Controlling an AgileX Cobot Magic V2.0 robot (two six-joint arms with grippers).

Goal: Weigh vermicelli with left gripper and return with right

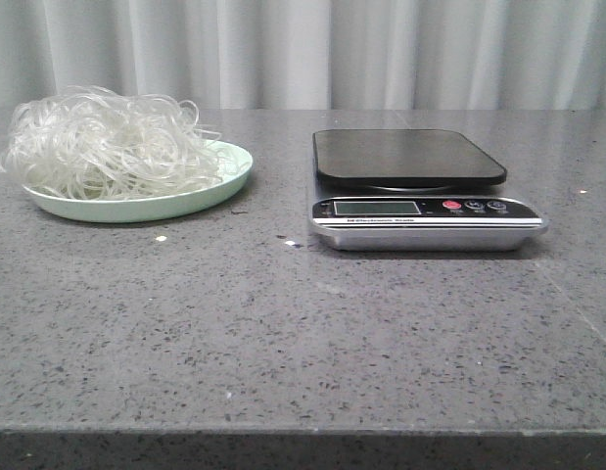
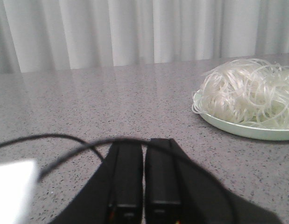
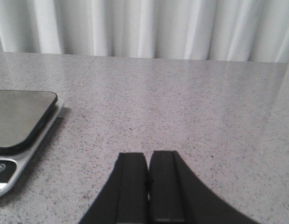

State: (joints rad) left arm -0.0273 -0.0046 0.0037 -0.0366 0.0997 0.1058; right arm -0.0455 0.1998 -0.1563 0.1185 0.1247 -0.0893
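Note:
The vermicelli (image 1: 102,145), a fluffy whitish tangle of thin strands, lies on a pale green plate (image 1: 229,178) at the table's back left. It also shows in the left wrist view (image 2: 249,92) on the plate (image 2: 247,131). A kitchen scale (image 1: 420,211) with a dark platform (image 1: 408,157) stands at centre right, and its edge shows in the right wrist view (image 3: 20,123). My left gripper (image 2: 144,147) is shut and empty, some way from the plate. My right gripper (image 3: 148,158) is shut and empty, beside the scale. Neither gripper shows in the front view.
The grey speckled table (image 1: 283,323) runs to a front edge near the camera. A white curtain (image 1: 303,49) hangs behind it. A black cable (image 2: 51,140) loops over the left gripper. A few small white crumbs (image 1: 162,238) lie in front of the plate.

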